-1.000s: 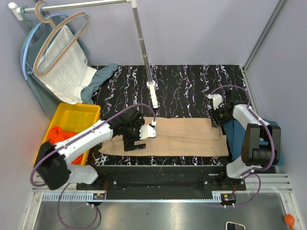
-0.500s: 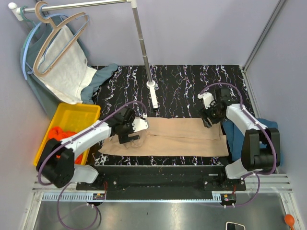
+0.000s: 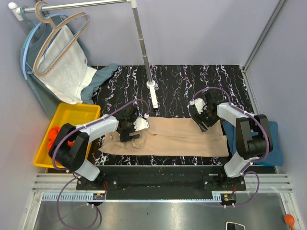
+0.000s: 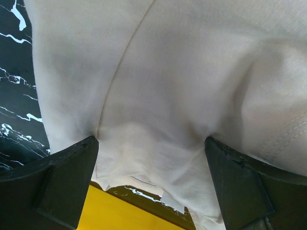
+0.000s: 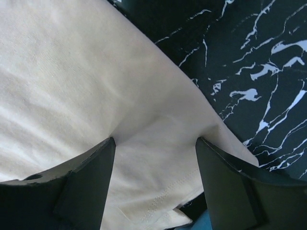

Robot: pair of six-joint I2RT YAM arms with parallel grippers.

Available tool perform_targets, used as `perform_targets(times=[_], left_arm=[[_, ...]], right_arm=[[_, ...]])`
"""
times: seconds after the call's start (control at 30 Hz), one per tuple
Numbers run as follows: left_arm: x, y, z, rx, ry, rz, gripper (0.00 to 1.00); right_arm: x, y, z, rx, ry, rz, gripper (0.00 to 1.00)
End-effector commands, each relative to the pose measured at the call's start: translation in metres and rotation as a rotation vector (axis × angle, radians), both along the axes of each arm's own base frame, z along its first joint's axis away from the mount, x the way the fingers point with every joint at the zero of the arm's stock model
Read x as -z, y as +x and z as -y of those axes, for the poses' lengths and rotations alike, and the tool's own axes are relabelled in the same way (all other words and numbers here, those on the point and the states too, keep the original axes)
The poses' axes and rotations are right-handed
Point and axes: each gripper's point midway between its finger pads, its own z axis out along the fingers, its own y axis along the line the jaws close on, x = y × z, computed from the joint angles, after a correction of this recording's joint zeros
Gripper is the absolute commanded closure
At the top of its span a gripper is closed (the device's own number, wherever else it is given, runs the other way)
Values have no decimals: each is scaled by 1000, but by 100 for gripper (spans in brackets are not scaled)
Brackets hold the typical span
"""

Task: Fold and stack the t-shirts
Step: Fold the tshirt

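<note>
A black, white-veined table [image 3: 192,86] is enclosed by pale grey walls, and a metal pole [image 3: 143,48] is stood on it. Left of the pole a white cloth [image 3: 64,62] is hung from a hanger [image 3: 62,36]. Nearer and also left of the pole, a yellow bin [image 3: 72,119] is set, with the orange-red shirt [image 3: 55,135] lying in it. The beige shirt [image 3: 177,136] is spread as a long folded band just on the near side of the pole. The left claw [image 4: 151,148] is held wide open on the band's end left of the pole, with nothing pinched and the cloth puckered at its fingertips. The right claw [image 5: 156,143] is likewise parted on the end right of the pole, gripping nothing. The teal-blue shirt [image 3: 275,139] is seen farther right of the pole, at the table's edge.
</note>
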Motion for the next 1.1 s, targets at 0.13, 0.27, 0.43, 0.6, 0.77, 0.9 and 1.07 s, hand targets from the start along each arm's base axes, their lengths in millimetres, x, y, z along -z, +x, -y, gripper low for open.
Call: perform_targets(times=[0.13, 0.27, 0.43, 0.6, 0.77, 0.9, 1.07], left_arm=[[8, 1, -3, 17, 63, -11, 1], [11, 0, 5, 71, 107, -17, 1], [10, 15, 21, 100, 114, -7, 1], [8, 31, 35, 108, 102, 7, 1], [6, 39, 59, 151, 82, 12, 1], [7, 52, 90, 208, 85, 26, 1], [3, 67, 131, 262, 29, 28, 1]], right_arm=[[5, -14, -6, -61, -28, 15, 22], [2, -32, 0, -79, -52, 8, 22], [-3, -57, 11, -106, -90, -7, 22], [-5, -80, 17, -125, -109, -43, 21], [-7, -95, 18, -145, -108, -48, 21], [-6, -101, 15, -156, -91, -58, 21], [-4, -102, 8, -156, -56, -63, 21]])
